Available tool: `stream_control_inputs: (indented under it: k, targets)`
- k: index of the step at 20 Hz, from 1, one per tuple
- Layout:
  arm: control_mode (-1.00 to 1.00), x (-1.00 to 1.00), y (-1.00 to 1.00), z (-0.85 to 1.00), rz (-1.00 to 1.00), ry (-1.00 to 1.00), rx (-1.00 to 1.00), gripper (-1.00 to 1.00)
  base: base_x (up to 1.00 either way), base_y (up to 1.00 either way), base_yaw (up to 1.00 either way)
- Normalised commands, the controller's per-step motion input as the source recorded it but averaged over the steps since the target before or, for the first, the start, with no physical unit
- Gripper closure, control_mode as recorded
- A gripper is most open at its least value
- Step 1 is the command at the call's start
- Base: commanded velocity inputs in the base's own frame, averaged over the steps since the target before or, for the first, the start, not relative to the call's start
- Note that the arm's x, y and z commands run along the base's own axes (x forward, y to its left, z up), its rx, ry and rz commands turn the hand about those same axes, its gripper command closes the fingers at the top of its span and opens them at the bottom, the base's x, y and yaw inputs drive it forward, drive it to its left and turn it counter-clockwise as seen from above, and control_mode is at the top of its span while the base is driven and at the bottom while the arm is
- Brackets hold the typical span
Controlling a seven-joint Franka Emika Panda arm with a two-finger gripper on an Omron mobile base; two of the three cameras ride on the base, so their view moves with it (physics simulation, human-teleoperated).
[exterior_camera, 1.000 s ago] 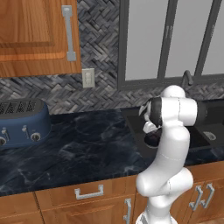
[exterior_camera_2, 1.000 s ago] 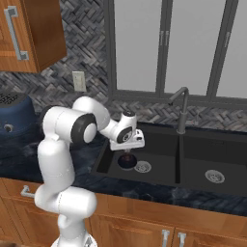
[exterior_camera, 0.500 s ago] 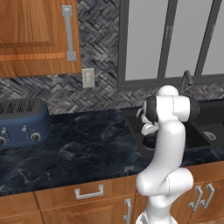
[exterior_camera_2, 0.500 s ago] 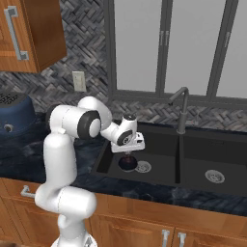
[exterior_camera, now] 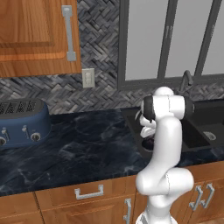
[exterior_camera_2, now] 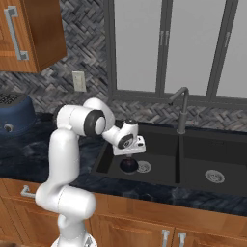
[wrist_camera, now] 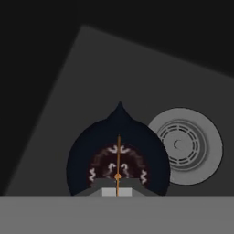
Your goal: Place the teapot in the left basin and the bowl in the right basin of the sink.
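Arm reached down into the left basin [exterior_camera_2: 159, 154], your gripper [exterior_camera_2: 128, 155] pointing straight down, jaws shut on the teapot [exterior_camera_2: 128, 165] handle beside the drain [wrist_camera: 185, 145]. Dark marbled worktop [exterior_camera: 83, 144], herringbone backsplash behind.

Black-brown teapot [wrist_camera: 118, 151] with pale squiggles, matte black sink [exterior_camera_2: 159, 144], silver drain [wrist_camera: 185, 145], dark veined counter [exterior_camera: 78, 151], blue toaster [exterior_camera: 22, 122], grey herringbone backsplash [exterior_camera: 100, 94]

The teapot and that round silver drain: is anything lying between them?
Nothing; the hand view shows the teapot right beside the drain, with only bare black floor of the left basin.
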Motion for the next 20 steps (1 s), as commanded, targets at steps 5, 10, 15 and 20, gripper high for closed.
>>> stream_control_inputs:
  k: [5, 10, 15, 20]
  targets:
    - [-1.0, 0.16, -0.05, -0.24, -0.01, 0.0, 0.0, 1.0, 0.0, 0.0, 0.0]
    - [-1.0, 0.14, -0.03, -0.24, -0.01, 0.0, 0.0, 1.0, 0.0, 0.0, 0.0]
    - [-1.0, 0.09, -0.02, -0.22, -0.02, 0.0, 0.0, 1.0, 0.0, 0.0, 0.0]
    - [-1.0, 0.0, 0.0, -0.16, -0.03, 0.0, 0.0, 1.0, 0.0, 0.0, 0.0]
